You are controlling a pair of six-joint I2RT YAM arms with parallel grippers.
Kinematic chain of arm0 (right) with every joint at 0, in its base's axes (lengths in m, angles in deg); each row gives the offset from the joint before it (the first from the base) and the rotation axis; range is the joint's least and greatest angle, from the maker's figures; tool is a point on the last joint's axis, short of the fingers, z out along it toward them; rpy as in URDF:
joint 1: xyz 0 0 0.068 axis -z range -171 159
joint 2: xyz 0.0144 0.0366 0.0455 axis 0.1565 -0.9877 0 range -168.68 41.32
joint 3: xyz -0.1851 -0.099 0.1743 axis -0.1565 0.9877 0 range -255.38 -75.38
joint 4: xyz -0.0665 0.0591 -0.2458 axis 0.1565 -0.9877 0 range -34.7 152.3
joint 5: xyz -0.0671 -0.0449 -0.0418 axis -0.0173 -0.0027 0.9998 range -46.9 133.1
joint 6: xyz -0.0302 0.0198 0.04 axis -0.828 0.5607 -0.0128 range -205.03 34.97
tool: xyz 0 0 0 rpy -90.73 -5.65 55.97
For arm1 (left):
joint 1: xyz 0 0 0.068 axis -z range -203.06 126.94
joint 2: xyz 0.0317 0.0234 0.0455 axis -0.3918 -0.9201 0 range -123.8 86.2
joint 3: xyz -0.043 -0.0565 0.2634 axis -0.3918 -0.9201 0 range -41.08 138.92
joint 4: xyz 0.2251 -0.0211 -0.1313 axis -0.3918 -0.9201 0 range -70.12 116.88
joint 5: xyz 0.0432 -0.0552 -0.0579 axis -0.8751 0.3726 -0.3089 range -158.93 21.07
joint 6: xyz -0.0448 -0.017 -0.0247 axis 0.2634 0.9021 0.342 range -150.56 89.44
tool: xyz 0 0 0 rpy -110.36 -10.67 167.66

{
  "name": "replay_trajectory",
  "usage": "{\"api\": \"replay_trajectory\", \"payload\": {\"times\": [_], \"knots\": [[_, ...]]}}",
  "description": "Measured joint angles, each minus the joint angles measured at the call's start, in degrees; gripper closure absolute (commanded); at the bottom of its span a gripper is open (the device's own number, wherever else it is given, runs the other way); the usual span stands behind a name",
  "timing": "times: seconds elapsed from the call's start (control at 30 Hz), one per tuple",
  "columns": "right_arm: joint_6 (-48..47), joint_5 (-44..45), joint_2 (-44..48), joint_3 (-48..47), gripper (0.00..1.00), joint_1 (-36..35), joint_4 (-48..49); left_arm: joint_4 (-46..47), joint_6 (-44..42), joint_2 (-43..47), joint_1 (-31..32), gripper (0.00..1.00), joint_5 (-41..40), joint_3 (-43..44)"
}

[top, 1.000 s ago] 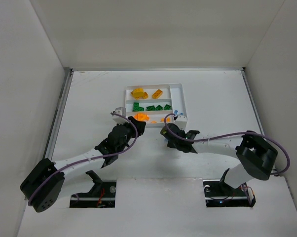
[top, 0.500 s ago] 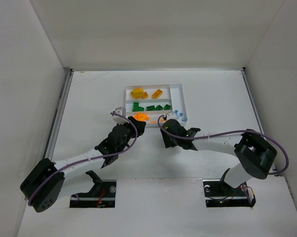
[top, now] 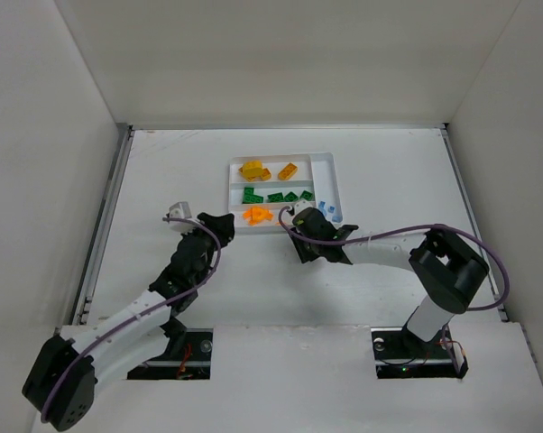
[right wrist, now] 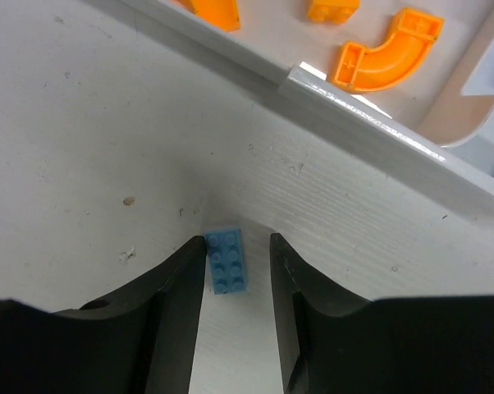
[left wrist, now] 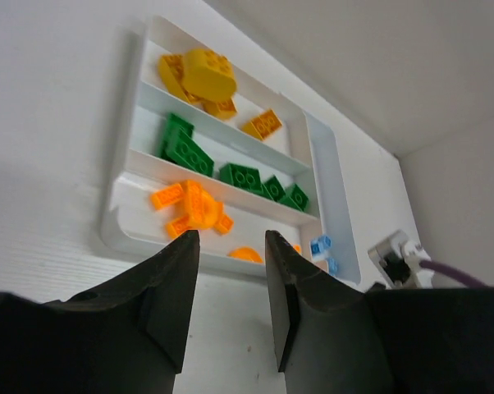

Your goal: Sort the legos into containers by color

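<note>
The white tray [top: 330,171] holds yellow bricks [top: 253,169] in its far slot, green bricks [top: 276,196] in the middle slot, orange pieces [top: 257,214] in the near slot and pale blue pieces [top: 326,210] in the narrow side slot. My right gripper [right wrist: 237,250] is open, down on the table just in front of the tray's near wall [right wrist: 370,131]. A pale blue brick [right wrist: 226,260] lies flat between its fingers, against the left one. My left gripper [left wrist: 230,246] is open and empty, left of the tray's near left corner. The tray's slots also show in the left wrist view [left wrist: 128,176].
White walls close in the table on the left, back and right. An orange curved piece [right wrist: 388,51] lies in the near slot just beyond my right gripper. Both arm bases stand at the near edge.
My left gripper has drawn back to the left, away from the tray's orange slot. My right gripper has turned and opened at the tray's near wall and now straddles the blue brick.
</note>
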Motion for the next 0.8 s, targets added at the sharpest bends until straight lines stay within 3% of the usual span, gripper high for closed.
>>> {"api": "replay_trajectory", "payload": {"times": [0.13,0.53,0.8], "knots": [[-0.1,-0.7,0.0,0.0,0.55,0.0,0.0,-3.3,2.7,3.5,-4.0,0.64,-2.6,-0.7],[0.7,-1.4,0.0,0.0,0.80,0.0,0.0,-7.0,6.5,4.9,-8.8,0.64,-1.5,-1.4],[2.6,0.2,2.2,1.4,0.82,-0.7,-1.0,-8.1,7.2,5.7,-9.9,0.64,-0.5,-1.7]]}}
